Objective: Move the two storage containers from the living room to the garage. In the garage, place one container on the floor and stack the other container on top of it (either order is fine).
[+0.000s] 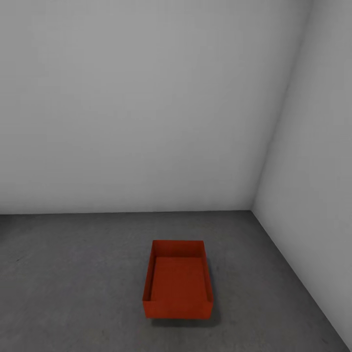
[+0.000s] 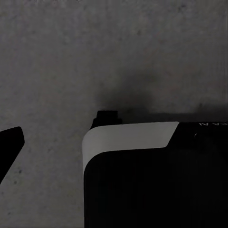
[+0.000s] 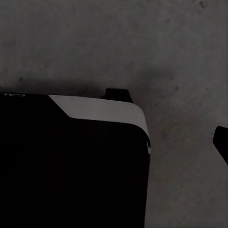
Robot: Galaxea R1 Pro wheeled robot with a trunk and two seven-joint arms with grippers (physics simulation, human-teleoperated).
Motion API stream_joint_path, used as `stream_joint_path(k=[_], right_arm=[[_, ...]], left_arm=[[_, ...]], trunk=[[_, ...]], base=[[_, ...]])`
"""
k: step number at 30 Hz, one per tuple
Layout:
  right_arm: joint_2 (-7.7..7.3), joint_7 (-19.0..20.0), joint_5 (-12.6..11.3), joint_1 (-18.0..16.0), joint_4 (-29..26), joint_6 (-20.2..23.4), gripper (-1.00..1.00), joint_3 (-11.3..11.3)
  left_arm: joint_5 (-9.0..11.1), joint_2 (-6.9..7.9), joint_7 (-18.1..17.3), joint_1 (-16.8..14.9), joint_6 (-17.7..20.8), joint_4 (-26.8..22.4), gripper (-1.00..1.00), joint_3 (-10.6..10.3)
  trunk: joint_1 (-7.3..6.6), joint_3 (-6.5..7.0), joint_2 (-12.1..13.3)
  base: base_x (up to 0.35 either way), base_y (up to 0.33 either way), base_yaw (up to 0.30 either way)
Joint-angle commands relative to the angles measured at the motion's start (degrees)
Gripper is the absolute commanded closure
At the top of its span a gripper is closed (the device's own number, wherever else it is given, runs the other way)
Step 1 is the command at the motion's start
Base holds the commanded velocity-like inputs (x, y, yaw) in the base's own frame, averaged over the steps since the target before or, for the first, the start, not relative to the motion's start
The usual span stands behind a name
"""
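Grey concrete floor (image 1: 73, 274) ran from the left across to a corner where two plain white walls (image 1: 146, 98) met on the right; this looked like the garage. Left of centre the floor lay bare, and a little right of centre, near the bottom of my head view, sat one storage container (image 1: 178, 281), flat on the concrete and well apart from both walls.

It was a plain orange-red rectangular bin with low straight walls and no lid, nothing inside, its short end turned towards me and a thin shadow under its near edge. It sat level, so I judged it a sound base for stacking.

My left wrist camera looked down at mottled concrete and my own dark base (image 2: 152, 180) with its pale band; a dark sliver at the frame's edge may have been a finger of my left tool, but I could not tell whether that tool was open or closed. My right wrist camera gave a like picture, and I could not tell the right tool's state either.

I judged that one bin was placed and the stacking step was not yet done. The next move called for bringing the second bin and lowering it squarely onto this one.
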Motion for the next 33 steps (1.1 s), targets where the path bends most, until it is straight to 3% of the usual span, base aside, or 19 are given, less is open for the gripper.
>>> stream_joint_path(k=[1,33], right_arm=[[0.01,0.0,-0.6,-0.1,0.2,-0.3,-1.0,0.5],[-1.08,-0.1,0.1,-0.1,0.0,-0.4,-1.0,0.8]], left_arm=[[0.3,-0.02,0.1,0.0,-0.3,0.1,-1.0,-0.4],[-0.1,0.14,0.2,0.0,-0.7,-0.4,-1.0,-0.6]], trunk=[[0.0,-0.06,0.0],[0.0,-0.06,0.0]], base=[[0.0,0.0,0.0],[0.0,0.0,0.0]])
